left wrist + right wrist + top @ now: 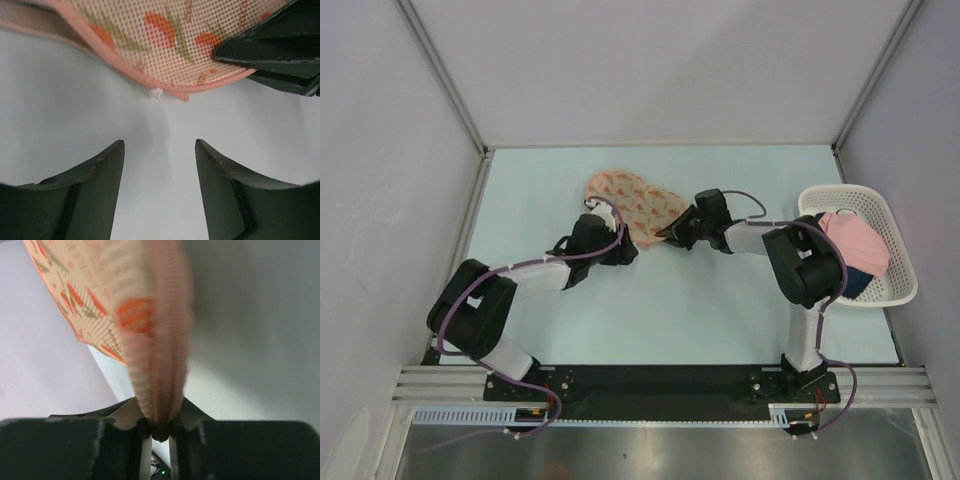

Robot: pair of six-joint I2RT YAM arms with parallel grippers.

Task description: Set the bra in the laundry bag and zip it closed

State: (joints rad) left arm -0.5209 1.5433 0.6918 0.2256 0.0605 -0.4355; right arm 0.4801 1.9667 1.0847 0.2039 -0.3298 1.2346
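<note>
- The laundry bag (630,205) lies on the table (720,320) nearer the far edge than the near one, a little left of the middle. Its peach mesh with orange leaf marks faces up.
- My right gripper (666,237) is at the bag's right-hand end. In the right wrist view the right gripper (160,427) has its fingers pressed together on the bag's pink rim (167,340), which rises straight up out of the pinch.
- That rim is blurred so close to the lens. It looks like two edges lying together, but I can't say whether the zip there is done up.
- My left gripper (620,250) sits at the bag's near edge, on the side toward the table's left edge.
- From the left wrist camera the left gripper (159,147) is spread wide, with only bare table between the fingers. The bag (165,40) has its piped rim just beyond the fingertips, apart from them.
- A small white tab (157,93) hangs off that rim.
- In the same view the right gripper's dark fingers (270,50) are clamped on the mesh at the upper right.
- A white lattice basket (880,205) stands against the table's right edge. It holds a pink folded cloth (855,245) with a dark blue cloth (856,283) under its near side.
</note>
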